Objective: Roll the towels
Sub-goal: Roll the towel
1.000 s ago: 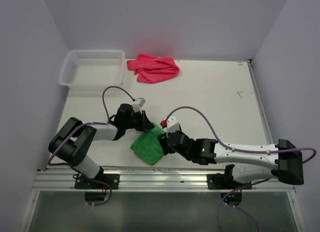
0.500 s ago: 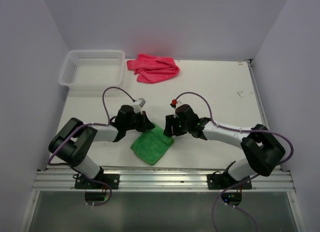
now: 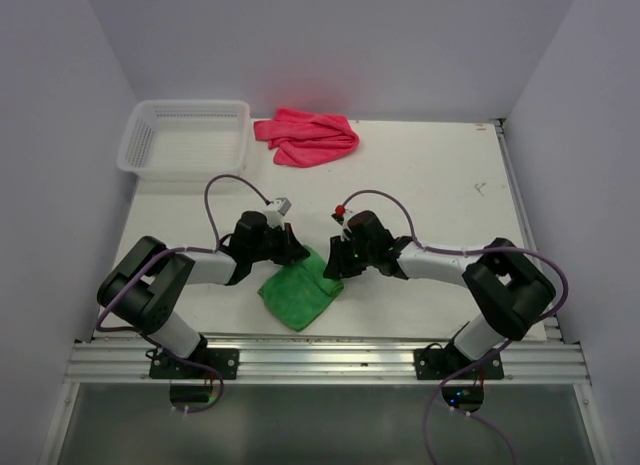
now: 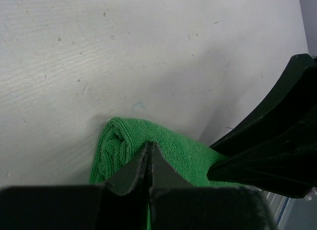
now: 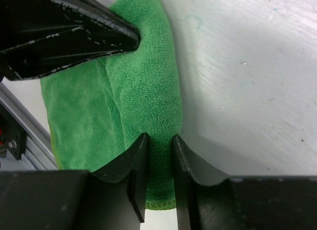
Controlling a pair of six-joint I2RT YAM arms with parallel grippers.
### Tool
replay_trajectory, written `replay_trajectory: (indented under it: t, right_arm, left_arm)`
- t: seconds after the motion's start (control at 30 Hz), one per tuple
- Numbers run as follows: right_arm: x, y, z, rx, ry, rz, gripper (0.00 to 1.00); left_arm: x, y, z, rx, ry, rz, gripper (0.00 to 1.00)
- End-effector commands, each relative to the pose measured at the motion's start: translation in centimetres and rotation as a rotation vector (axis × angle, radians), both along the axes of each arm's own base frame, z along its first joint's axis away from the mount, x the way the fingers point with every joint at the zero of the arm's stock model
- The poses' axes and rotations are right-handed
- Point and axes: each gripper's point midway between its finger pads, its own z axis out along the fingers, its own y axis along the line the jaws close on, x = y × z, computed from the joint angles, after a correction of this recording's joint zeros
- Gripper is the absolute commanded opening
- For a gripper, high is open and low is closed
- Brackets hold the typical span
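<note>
Altogether: one green towel (image 3: 298, 293), one pink towel (image 3: 307, 137), one white basket (image 3: 136, 145).

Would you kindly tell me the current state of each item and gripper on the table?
green towel: partly rolled at its far edge, rest flat.
pink towel: crumpled, not rolled.
basket: upright, empty.
left gripper: shut, tips on the green towel's roll.
right gripper: closed on the roll, cloth between its jaws.
</note>
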Motion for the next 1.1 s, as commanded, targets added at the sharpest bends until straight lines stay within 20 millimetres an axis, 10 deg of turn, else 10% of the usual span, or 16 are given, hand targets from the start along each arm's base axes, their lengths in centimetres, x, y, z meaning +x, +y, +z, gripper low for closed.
replay_trajectory:
  t: [0.0, 0.27, 0.6, 1.07]
  right_arm:
    - [-2.2, 0.7, -0.1, 0.053, 0.044, 0.12, 0.22]
    - [-2.3, -1.0, -0.2, -0.034, -0.063, 0.146, 0.0]
    - [0.4, -3.6, 1.8, -0.349, -0.413, -0.007, 0.0]
    - [-0.8, -2.3, 3.3, -0.726, -0.733, 0.053, 0.0]
  left_arm:
    - [-1.6, 1.9, -3.7, 0.129, 0.092, 0.022, 0.0]
    - [-0.4, 1.3, -1.6, 0.117, 0.064, 0.03, 0.0]
    - [0.9, -0.2, 6.6, -0.028, -0.033, 0.032, 0.0]
    - [0.1, 0.8, 6.2, -0.005, -0.013, 0.062, 0.0]
